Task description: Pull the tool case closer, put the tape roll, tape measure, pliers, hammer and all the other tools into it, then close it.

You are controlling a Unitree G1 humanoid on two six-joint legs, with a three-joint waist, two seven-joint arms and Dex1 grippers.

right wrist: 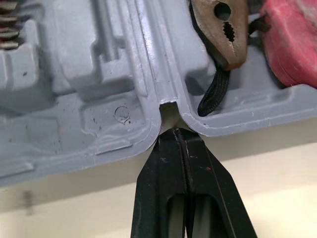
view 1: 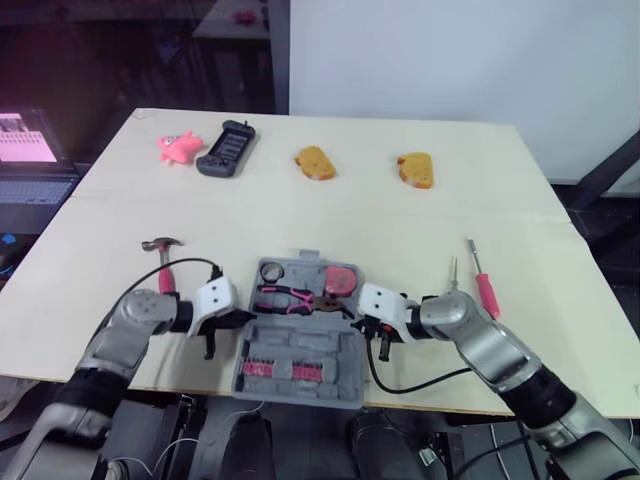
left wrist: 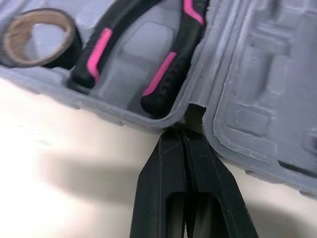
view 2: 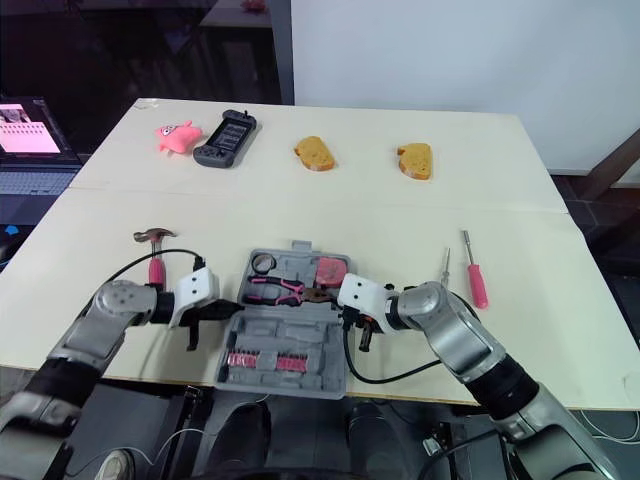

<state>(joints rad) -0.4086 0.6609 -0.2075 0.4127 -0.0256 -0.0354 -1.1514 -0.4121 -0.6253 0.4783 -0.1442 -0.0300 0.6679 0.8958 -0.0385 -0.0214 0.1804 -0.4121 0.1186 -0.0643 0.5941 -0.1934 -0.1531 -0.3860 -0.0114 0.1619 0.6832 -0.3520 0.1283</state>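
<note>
Left end effector (left wrist: pixel 182 135) and right end effector (right wrist: pixel 181 134), fingers pinched together empty, meet the open tool case (view 1: pixel 332 346) hinge at 9 and 3 o'clock.

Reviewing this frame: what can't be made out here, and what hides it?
Hammer: in the left eye view, the handle end runs behind the left arm.
Tape measure: in the right wrist view, cut off by the picture edge.
Bit row: in the eye views, too small to count or identify.
Left gripper and right gripper: in the wrist views, tips sit at the tool case hinge notches; contact cannot be told.
</note>
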